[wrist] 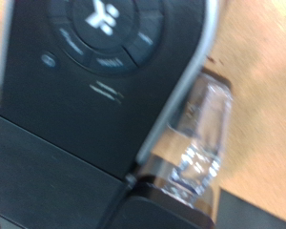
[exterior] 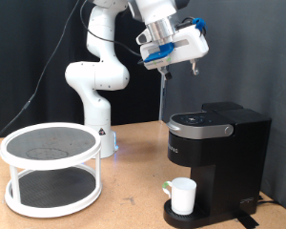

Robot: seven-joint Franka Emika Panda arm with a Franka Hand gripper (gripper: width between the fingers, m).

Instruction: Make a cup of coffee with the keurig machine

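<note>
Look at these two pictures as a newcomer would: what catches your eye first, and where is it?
The black coffee machine stands at the exterior view's right with a white cup on its round base. The gripper hangs in the air above the machine, holding nothing. A white two-tier round shelf sits at the exterior view's left.

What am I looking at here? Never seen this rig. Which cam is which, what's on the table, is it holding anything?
The exterior view, from a camera off the arm, shows a white Franka Panda arm. Its gripper hangs in the air above the keurig machine, with nothing visible between its fingers. The black coffee maker has its lid down. The cup, white with a green handle, stands on its drip base. At the exterior view's left sits a white two-tier round rack on the wooden table. The wrist view, from a camera on the hand, looks down on the machine's buttons and clear water tank.
</note>
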